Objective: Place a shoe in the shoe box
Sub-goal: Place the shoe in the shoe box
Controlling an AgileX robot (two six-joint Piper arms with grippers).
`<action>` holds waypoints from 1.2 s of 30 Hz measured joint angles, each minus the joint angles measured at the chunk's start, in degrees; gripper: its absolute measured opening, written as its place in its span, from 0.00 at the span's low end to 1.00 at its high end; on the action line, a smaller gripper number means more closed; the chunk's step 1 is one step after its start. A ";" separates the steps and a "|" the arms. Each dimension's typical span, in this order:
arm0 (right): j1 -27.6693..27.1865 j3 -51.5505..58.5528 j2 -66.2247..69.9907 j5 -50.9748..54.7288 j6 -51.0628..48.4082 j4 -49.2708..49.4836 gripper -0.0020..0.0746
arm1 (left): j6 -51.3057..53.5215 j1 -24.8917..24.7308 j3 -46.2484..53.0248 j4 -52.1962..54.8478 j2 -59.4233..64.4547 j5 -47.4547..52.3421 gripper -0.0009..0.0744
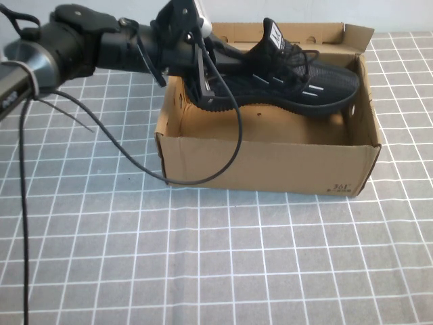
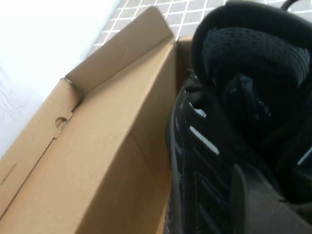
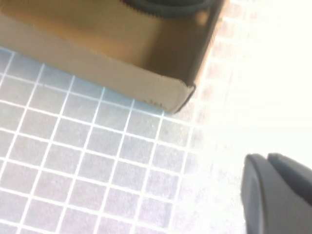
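Grey checked cloth over the worktop (image 1: 203,257), with squares all across. Far on the left, a thick black arm reaching over toward the middle. Under it, a thin black cable (image 1: 135,159) hanging in a loop down to the front of the box.

Next, the left gripper (image 1: 206,71), up above the left end of the box. Fingers (image 2: 253,204) pinched tight on the heel of the shoe (image 1: 304,81). Black shoe, small white dashes on its side, white tag on the tongue. Held over the open box, heel up on the left, toe pointing to the right wall. Sole partly down below the rim. Hard to tell if the toe touches anything yet.

Brown cardboard box (image 1: 270,162), open on top, flaps standing up at the back, nothing else seen inside.

Probably a light shoe. Soft knit top, likely to squash if squeezed. Bendy sole, so the toe may droop. Laces loose and floppy, could snag on the rim. Best hold looks like the heel, where the back is stiffer and gives a firm edge to pinch. Needs lowering flat so the toe clears the right wall.

Last, the right gripper (image 3: 278,195), off past the right front corner of the box, above the worktop, holding nothing. It is shut.
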 joint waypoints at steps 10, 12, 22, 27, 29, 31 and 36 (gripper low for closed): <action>0.00 1.32 -0.34 0.00 0.08 0.00 0.01 | -0.29 0.00 -7.60 -0.58 7.47 -0.22 0.12; 0.00 1.32 -0.34 0.00 0.08 0.12 0.01 | -0.29 0.00 -7.72 -0.58 8.62 -0.50 0.12; 0.00 1.38 -0.34 0.00 0.08 0.81 0.01 | 2.25 0.00 -7.97 -0.69 13.13 -2.21 0.12; 0.00 1.38 -0.34 0.00 0.08 0.94 0.01 | 3.78 0.00 -7.97 -0.93 13.84 -4.10 0.12; 0.00 1.38 -0.34 0.00 0.08 0.94 0.01 | 3.78 0.00 -7.97 -0.97 13.97 -4.91 0.12; 0.00 1.38 -0.34 0.00 0.08 0.94 0.01 | 3.78 0.00 -7.97 -1.10 13.97 -5.50 0.14; 0.00 1.38 -0.34 0.00 0.08 1.08 0.01 | 0.77 0.00 -8.08 -2.66 13.97 -5.77 0.45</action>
